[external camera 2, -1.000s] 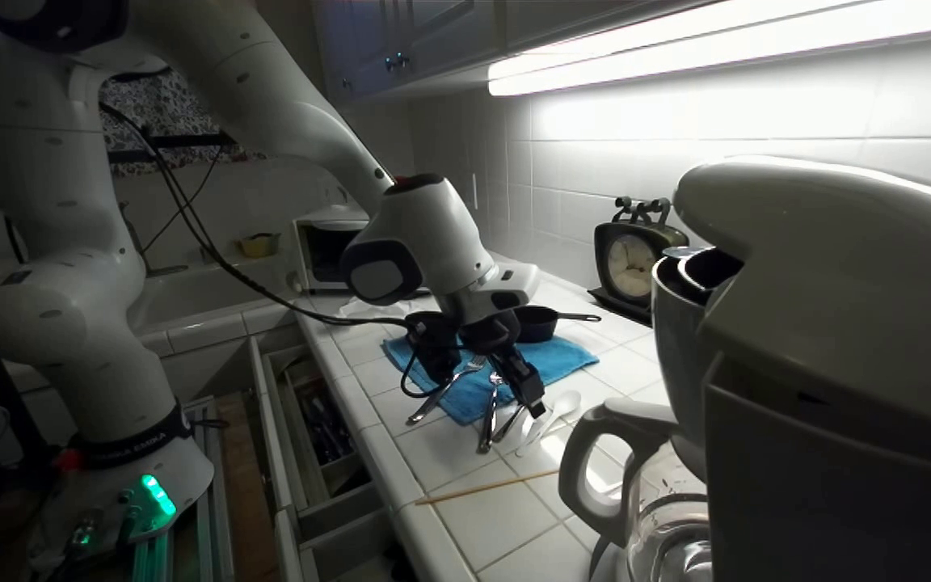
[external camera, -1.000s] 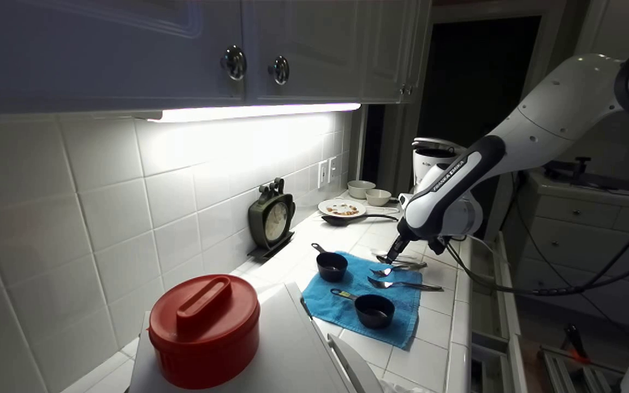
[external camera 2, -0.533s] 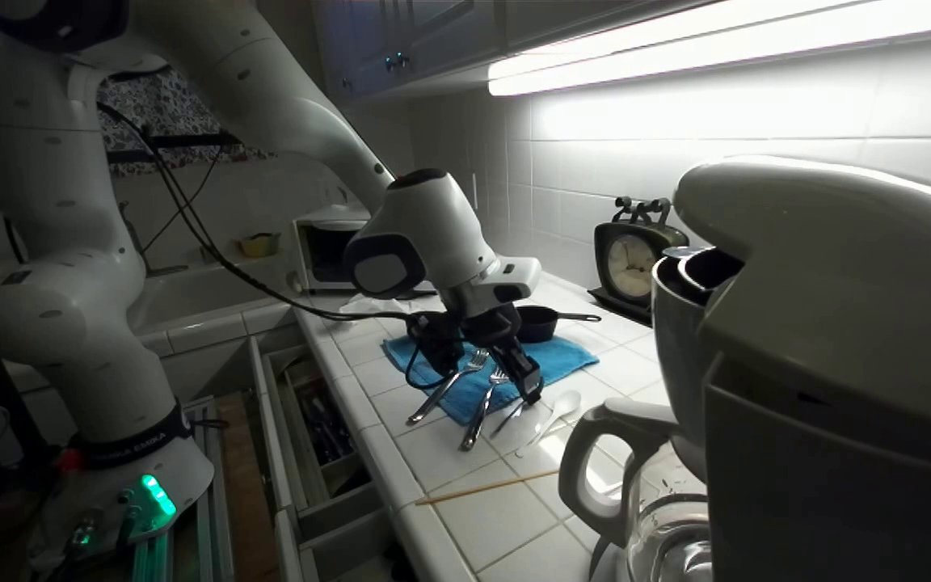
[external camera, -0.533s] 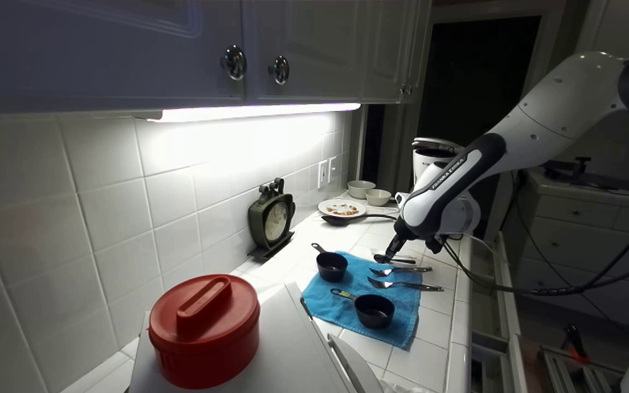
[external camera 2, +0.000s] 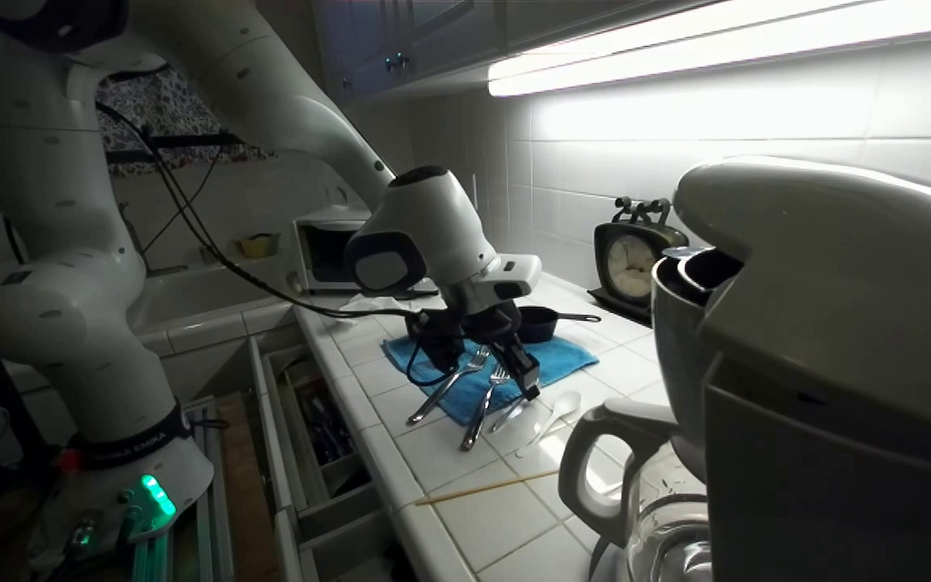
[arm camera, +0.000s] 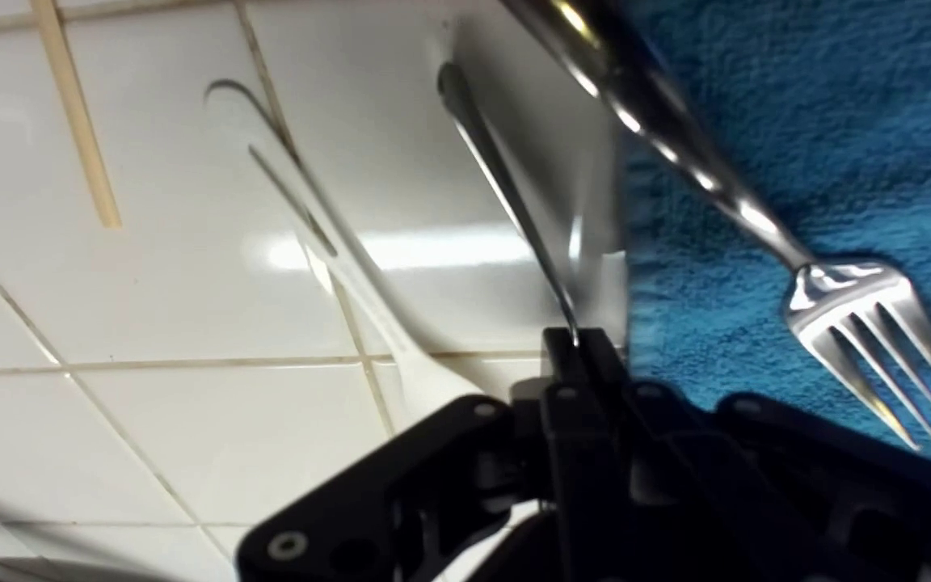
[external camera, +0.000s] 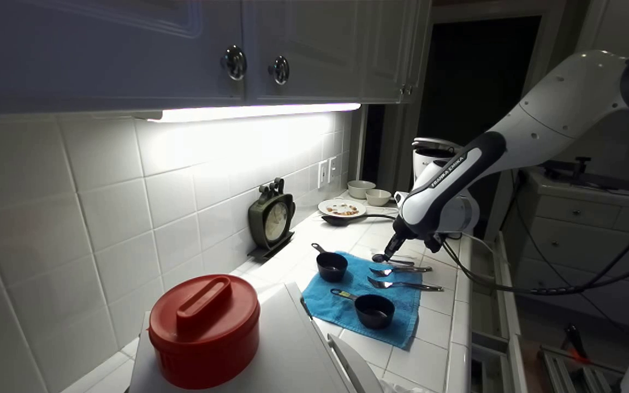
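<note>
Tiled counter (external camera: pixel 430 322), two pans (external camera: pixel 373 313), two forks (external camera: pixel 417 285), fingers (arm camera: pixel 606 362) pinched closed around seemingly one metal spoon (arm camera: pixel 501 179)

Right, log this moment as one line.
gripper: shut on metal utensil | nearest fork: head on blue towel | white spoon: on tiled counter

In the wrist view, the gripper (arm camera: pixel 579 343) is black, the utensil (arm camera: pixel 501 173) at its tips silver, the towel (arm camera: pixel 837 153) towards three o'clock blue, the counter (arm camera: pixel 191 311) towards nine white, gridded with tan lines.
</note>
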Tool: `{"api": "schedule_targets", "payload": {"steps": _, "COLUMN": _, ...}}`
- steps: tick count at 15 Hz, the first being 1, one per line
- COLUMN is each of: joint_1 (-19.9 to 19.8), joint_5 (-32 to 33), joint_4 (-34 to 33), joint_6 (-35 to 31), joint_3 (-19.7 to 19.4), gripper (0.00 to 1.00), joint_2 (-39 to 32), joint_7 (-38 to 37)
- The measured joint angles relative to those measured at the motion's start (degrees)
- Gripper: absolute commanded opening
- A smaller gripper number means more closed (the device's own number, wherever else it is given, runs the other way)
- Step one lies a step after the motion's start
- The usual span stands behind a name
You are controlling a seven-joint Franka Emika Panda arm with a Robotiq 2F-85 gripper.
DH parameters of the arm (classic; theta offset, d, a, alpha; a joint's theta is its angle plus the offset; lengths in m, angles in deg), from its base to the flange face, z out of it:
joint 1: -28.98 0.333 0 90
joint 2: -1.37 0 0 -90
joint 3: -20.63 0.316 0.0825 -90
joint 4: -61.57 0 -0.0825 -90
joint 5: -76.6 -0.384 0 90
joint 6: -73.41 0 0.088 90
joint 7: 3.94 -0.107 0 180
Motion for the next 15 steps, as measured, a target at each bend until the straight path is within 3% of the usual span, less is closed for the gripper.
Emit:
{"api": "schedule_targets", "payload": {"steps": 6, "joint_1": -0.07, "joint_5": -5.83, "joint_4": 0.29, "joint_6": 1.17, "joint_3": 2.39, "gripper": 0.06, "joint_2": 2.58, "joint_7": 0.87}}
{"api": "schedule_targets", "payload": {"steps": 15, "joint_1": 0.66, "joint_5": -9.21, "joint_4": 2.06, "joint_6": 5.83, "joint_3": 3.56, "gripper": 0.06, "joint_2": 8.72, "joint_7": 5.43}}
